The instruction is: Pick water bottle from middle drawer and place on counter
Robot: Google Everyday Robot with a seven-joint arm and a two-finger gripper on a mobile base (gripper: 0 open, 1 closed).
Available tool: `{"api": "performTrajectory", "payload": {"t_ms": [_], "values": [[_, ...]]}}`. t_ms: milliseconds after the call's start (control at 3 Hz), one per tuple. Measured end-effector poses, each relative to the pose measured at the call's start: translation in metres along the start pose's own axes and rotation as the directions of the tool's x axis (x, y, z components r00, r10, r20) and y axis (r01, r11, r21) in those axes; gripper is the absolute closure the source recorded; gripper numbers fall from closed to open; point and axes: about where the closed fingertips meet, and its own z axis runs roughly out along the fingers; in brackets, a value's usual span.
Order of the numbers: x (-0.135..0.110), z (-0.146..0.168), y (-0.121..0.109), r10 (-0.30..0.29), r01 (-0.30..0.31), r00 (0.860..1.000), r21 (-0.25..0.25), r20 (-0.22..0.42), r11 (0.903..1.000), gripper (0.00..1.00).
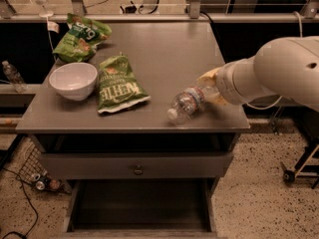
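the small clear crinkly plastic water bottle (189, 102) with its white cap is over the front right part of the desk (164, 54), a smooth grey, slightly glossy cabinet top. its long axis runs from about 2 o'clock to 8 o'clock. the base is up at the 2 o'clock end and the cap points down toward 8 o'clock, close to the front edge. i cannot tell if the cap touches the surface. the robot's hand (210, 87), yellowish at the tips, comes in from 3 o'clock on a fat white arm and is opening around the bottle's base. at 9 o'clock from the bottle lies a flat green crisp bag (118, 86), touching a round white bowl (73, 80) further left. a second crumpled green bag (81, 35) sits at the far left corner. below, under the grey drawer front with a round metal knob (138, 164), the wide shallow grey middle drawer (139, 208) stands pulled out.
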Motion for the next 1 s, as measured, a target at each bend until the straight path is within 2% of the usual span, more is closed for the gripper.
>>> {"api": "performTrajectory", "payload": {"t_ms": [667, 1000], "values": [[-0.0023, -0.0004, -0.0017, -0.005, 0.005, 1.0, 0.001, 0.001, 1.0, 0.07], [-0.0026, -0.0021, -0.0038, -0.006, 0.006, 1.0, 0.001, 0.002, 1.0, 0.0]]}}
